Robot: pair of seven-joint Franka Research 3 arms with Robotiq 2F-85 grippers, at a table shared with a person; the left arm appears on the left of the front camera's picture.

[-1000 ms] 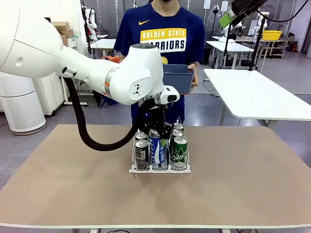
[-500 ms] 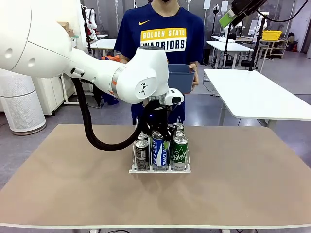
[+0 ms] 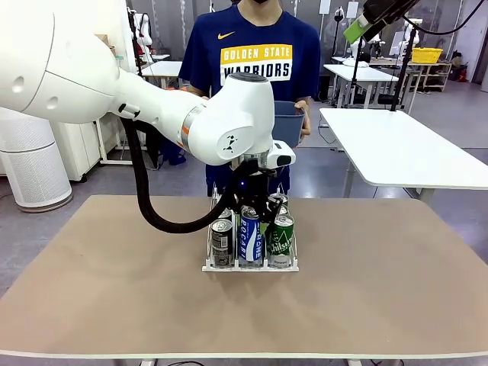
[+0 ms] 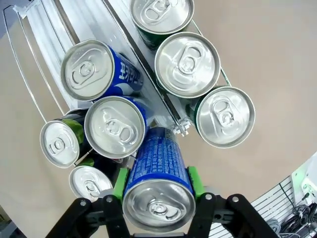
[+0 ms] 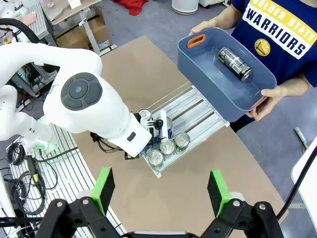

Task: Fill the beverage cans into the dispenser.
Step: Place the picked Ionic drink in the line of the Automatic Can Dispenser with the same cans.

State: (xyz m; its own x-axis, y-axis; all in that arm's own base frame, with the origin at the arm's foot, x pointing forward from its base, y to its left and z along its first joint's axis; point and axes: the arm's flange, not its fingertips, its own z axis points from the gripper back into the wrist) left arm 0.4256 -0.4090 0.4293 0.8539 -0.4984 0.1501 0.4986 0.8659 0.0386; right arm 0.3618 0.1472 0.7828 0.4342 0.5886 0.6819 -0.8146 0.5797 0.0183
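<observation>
White dispenser point(image 3: 252, 268) on brown table point(image 3: 381, 290)

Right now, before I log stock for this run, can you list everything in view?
Cans in dispenser: seven besides the held one; green, blue-and-white and dark; upright in the three lanes.
Held can: one, blue-and-white, down in the front of the dispenser's middle lane.
Spare can: one, black, lying in the bin.
Dispenser: one, white with wire dividers, mid-table.
Bin: one, blue-grey with orange handles, held over the table's far edge.
Table: one, tan.
Person's hands: two, gripping the bin's ends.
Left fingers: black with green pads, shut on the held can.
Right fingers: black with green pads, open, high above the table.
</observation>
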